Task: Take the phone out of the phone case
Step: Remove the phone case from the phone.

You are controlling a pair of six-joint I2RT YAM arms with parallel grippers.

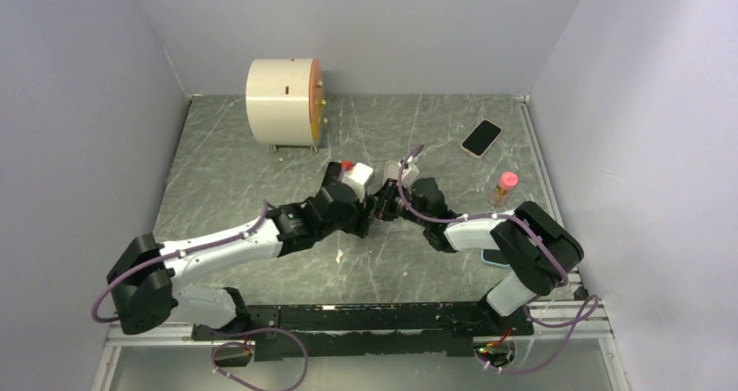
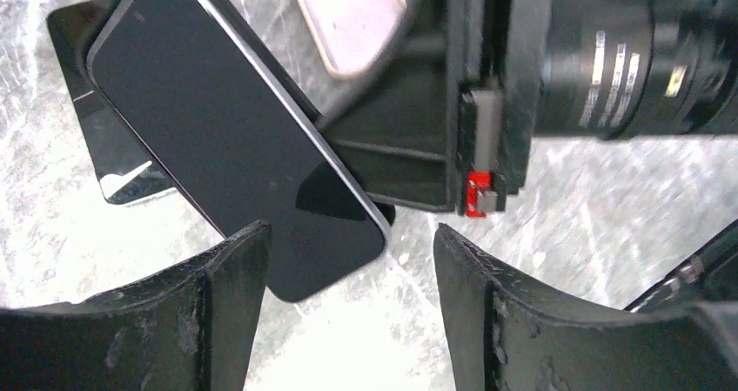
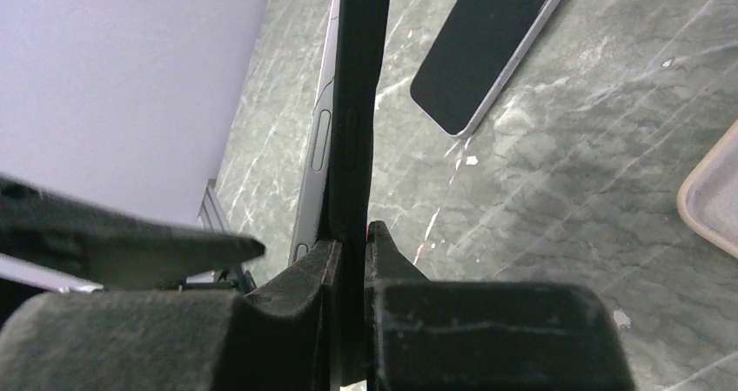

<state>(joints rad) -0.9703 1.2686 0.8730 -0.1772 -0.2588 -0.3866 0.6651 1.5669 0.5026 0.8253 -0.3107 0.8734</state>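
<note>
Beyond the left fingers, a blurred pinkish slab runs off the top edge. The case pinched between the right fingers leaves the frame above them; to their right a beige rim is cut off, unidentifiable. From above, the meeting fingers hide the case.

Set high behind the near edge, looking down over the whole worktop. From the left wrist, close, facing down at the middle. From the right wrist, close and low, facing the left side. Shared by both wrists, the phone case; by right wrist and top, a loose phone.
</note>
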